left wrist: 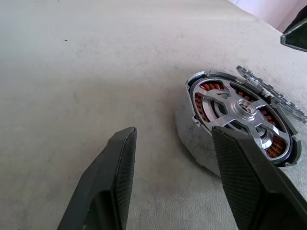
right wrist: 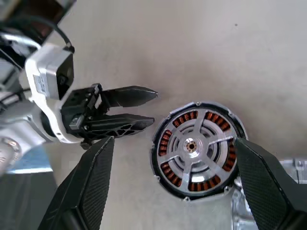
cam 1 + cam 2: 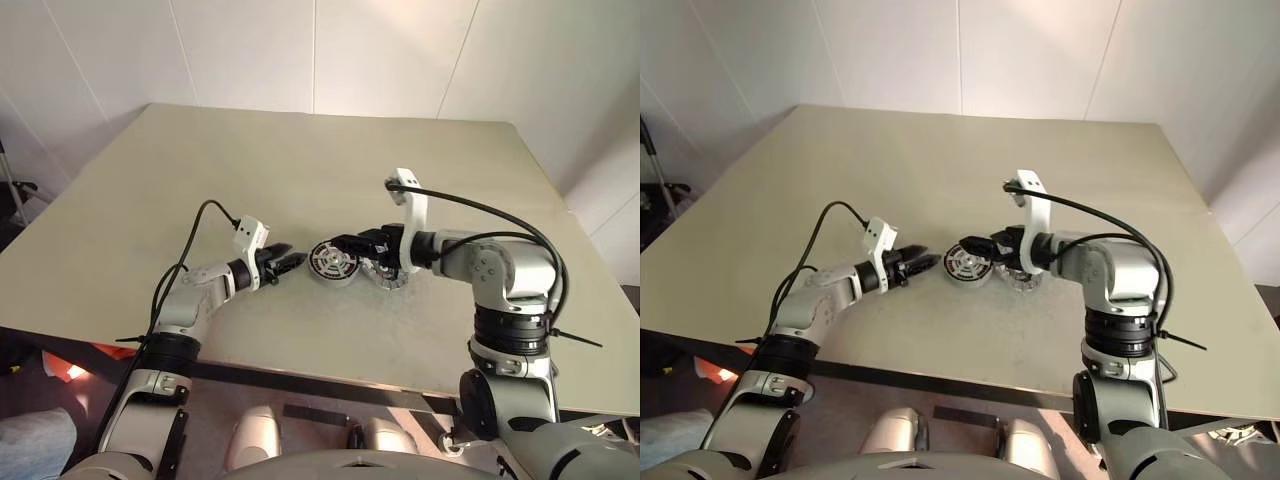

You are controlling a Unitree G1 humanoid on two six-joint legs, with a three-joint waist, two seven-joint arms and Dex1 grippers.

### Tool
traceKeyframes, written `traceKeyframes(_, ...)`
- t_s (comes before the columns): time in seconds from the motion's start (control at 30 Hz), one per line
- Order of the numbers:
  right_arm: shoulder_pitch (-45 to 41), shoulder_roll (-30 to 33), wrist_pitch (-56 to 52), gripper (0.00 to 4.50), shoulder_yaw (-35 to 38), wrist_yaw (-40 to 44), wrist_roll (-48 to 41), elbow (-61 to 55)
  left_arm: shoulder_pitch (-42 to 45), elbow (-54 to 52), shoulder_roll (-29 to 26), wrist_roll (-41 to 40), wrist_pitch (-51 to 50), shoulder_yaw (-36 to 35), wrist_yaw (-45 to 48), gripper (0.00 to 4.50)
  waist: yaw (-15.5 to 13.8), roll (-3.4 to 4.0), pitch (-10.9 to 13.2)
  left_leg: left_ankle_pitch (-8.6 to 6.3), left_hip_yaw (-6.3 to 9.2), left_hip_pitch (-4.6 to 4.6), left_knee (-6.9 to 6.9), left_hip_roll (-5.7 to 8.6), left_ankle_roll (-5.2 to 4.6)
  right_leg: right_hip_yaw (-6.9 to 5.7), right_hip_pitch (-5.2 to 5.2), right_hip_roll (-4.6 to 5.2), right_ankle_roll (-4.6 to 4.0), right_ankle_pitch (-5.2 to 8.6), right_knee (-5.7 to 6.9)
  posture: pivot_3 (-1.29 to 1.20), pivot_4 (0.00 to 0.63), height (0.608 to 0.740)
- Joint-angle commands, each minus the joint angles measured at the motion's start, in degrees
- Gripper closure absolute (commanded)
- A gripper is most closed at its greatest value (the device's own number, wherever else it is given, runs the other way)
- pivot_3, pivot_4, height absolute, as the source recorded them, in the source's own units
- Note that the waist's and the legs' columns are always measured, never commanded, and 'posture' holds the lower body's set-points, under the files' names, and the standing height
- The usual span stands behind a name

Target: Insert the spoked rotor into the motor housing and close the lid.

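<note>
The motor housing [image 3: 332,264] lies flat near the middle of the table. The spoked rotor [image 2: 194,146] sits inside it, pale spokes over the copper windings [image 1: 207,87]. The lid [image 3: 388,277], a grey ribbed disc, lies right beside the housing, on its right, partly under my right wrist. My right gripper [image 2: 173,140] hangs above the housing, open wide, with nothing between its fingers [image 2: 91,184]. My left gripper [image 1: 177,177] rests low at the housing's left side, pointing at it, open and empty; one finger [image 1: 249,182] is close to the housing's rim.
The beige table [image 3: 300,170] stretches far behind and to both sides of the parts. Its front edge [image 3: 330,378] runs close below my arms. White walls stand behind the table.
</note>
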State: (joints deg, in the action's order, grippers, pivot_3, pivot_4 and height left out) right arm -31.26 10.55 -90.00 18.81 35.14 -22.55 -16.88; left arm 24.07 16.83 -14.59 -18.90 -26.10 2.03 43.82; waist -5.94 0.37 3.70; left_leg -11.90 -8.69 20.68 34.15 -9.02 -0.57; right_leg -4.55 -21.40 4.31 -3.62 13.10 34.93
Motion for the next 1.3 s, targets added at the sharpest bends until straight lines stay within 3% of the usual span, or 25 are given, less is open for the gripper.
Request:
traceKeyframes(0.03, 5.3, -0.1, -2.5, 0.06, 10.8, -3.0, -14.5, -4.4, 1.4, 0.1, 0.0, -0.2, 0.2, 0.4, 1.2, 1.86, -0.2, 0.00, 0.0, 0.00, 0.00, -0.02, -0.02, 0.00, 0.00, 0.00, 0.02, 0.00, 0.00, 0.00, -0.02, 0.00, 0.000, 0.740)
traceKeyframes(0.23, 19.6, 2.8, -2.5, 0.06, 16.7, -18.2, -36.9, -6.2, 2.6, 1.9, 0.3, 0.2, 0.6, 1.3, 2.3, 1.86, -1.0, 0.14, 0.0, 0.02, -0.05, -0.38, -0.17, 0.03, 0.05, 0.05, 0.26, 0.00, 0.06, 0.03, -0.13, 0.00, 0.000, 0.740)
traceKeyframes(0.43, 23.4, 2.8, -2.5, 0.06, 18.2, -30.6, -46.7, -3.8, 3.4, 2.8, 0.1, 0.4, 0.7, 1.8, 3.0, 1.86, -1.2, 0.16, 0.0, 0.43, -0.05, -0.94, -1.02, 0.17, 0.66, 0.10, 0.43, 0.02, 0.48, 0.27, -0.27, 0.00, 0.000, 0.740)
traceKeyframes(0.7, 18.4, 0.3, -1.1, 0.06, 17.3, -37.7, -43.3, 3.6, 3.8, 2.6, -0.8, 0.5, 0.5, 1.6, 3.2, 1.86, -1.3, 0.21, 0.0, 0.47, 0.00, -0.60, -1.17, 0.20, 0.73, 0.06, 0.11, 0.01, 0.45, 0.27, -0.27, 0.00, 0.000, 0.740)
traceKeyframes(1.3, 11.8, -0.9, 14.5, 0.06, 10.0, -35.5, -35.0, 10.8, 3.3, 1.8, -1.4, 0.9, 0.6, 2.4, 3.2, 1.86, -1.3, 0.20, 0.0, 0.54, -0.01, -0.71, -1.18, 0.19, 0.85, 0.07, 0.22, 0.02, 0.48, 0.29, -0.23, 0.00, 0.000, 0.740)
